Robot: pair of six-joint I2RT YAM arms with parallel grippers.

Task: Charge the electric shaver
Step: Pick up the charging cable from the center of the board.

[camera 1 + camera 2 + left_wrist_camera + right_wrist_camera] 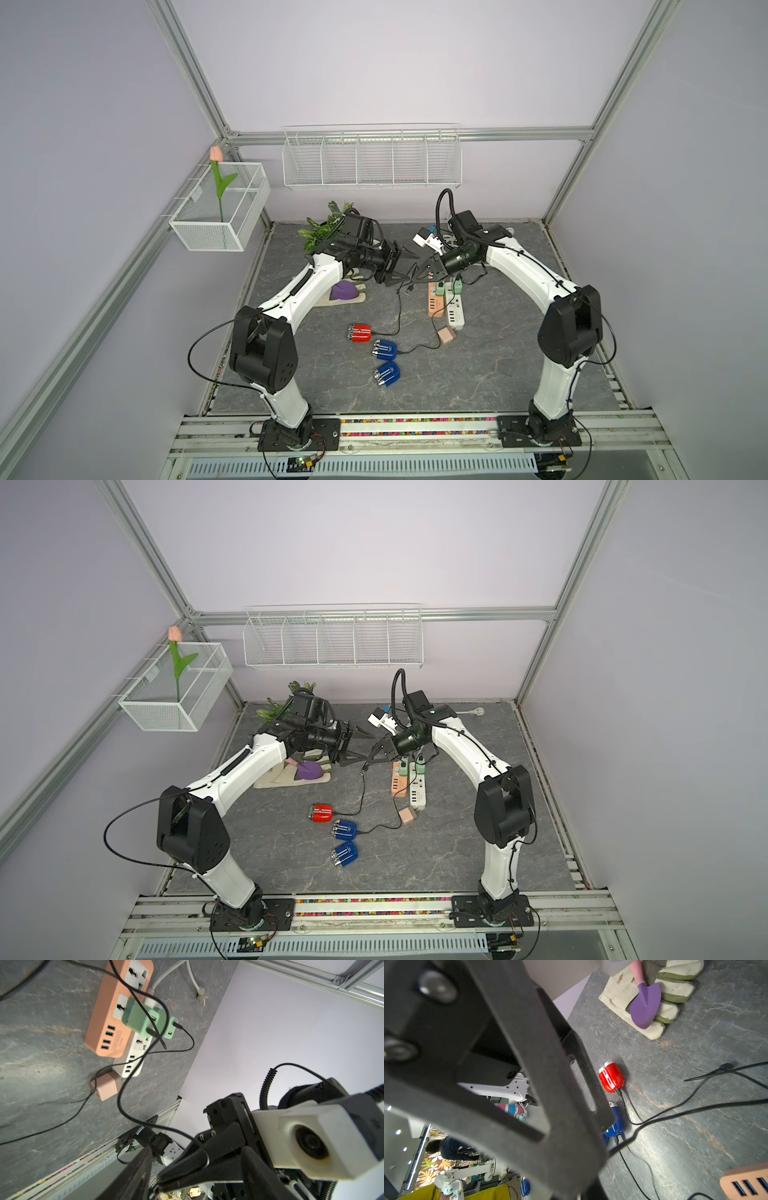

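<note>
Mesh basket [199,235] with one tulip [219,187]

Half hidden behind blurred black hardware [508,1064]: blue shaver [617,1124]. Cut off at five o'clock: orange power strip [745,1182].

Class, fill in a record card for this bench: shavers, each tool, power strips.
Shavers: red shaver, cabled; blue shaver, cable running to green adapter; second blue shaver, no cable.
Right tool: shut on the red shaver's black cable near its free plug.
Left tool: open, empty.
Power strips: orange strip and white strip, side by side.
</note>
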